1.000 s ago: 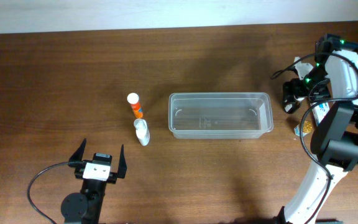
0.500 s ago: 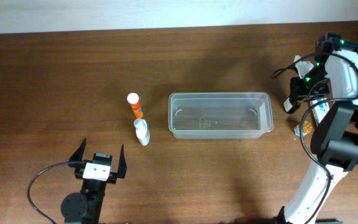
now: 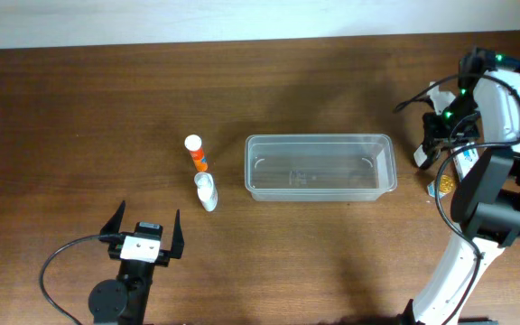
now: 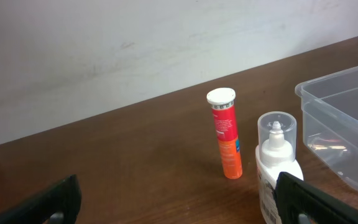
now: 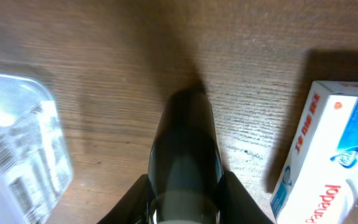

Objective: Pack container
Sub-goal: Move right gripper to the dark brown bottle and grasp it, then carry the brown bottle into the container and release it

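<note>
The container (image 3: pixel 320 167) waits empty; left tool (image 3: pixel 150 212), eight o'clock, fingers spread toward the bottles (image 3: pixel 207 191); right tool (image 3: pixel 430 135), three o'clock, grip unreadable.

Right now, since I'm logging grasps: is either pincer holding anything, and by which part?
Left pincer holds nothing. Right pincer seems to clamp a dark cylinder at its near end.

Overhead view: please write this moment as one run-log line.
container: empty | orange tube, white bottle: outside, left of it | left gripper: open, empty | right gripper: beside container's right end, grip unclear
</note>
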